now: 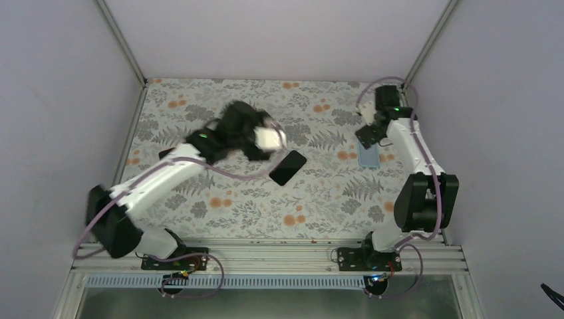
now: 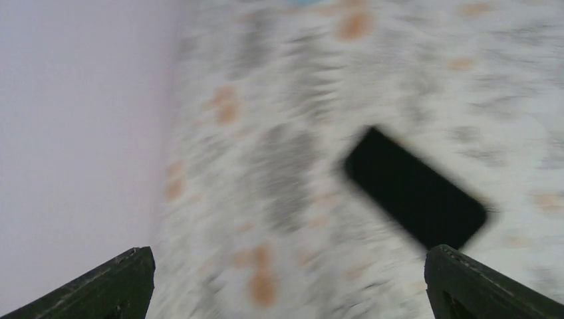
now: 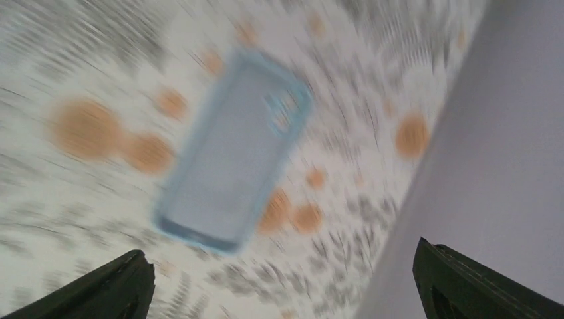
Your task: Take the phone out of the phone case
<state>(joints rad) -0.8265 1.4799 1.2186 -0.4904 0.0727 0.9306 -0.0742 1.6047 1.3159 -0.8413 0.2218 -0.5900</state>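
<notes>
Left side: the left pincer (image 1: 269,139) hangs above the floral-patterned counter (image 1: 319,199), left of centre. It is blurred in the overhead view, so its outline is hard to make out there. In the left wrist view its two dark fingers (image 2: 113,286) stand wide apart at the bottom corners of the frame with nothing between them: released.

Centre: the phone (image 1: 288,167) lies flat on the counter, a black slab set at a slant, just beside the left pincer and not touched by it. The wrist view shows the same phone (image 2: 416,189) ahead of the right-hand finger, its edges smeared. No detail of its face can be read.

Right side: the phone case (image 1: 368,155), pale blue, lies flat on the counter well apart from the phone. The phone is not in it. In the right wrist view the case (image 3: 233,153) is heavily blurred. A camera cut-out shows near one end, but which face is up cannot be told.

The right pincer (image 1: 369,136) hangs high above the far end of the case. Its fingers (image 3: 479,286) are spread wide and hold nothing: released. Neither tip touches the case.
</notes>
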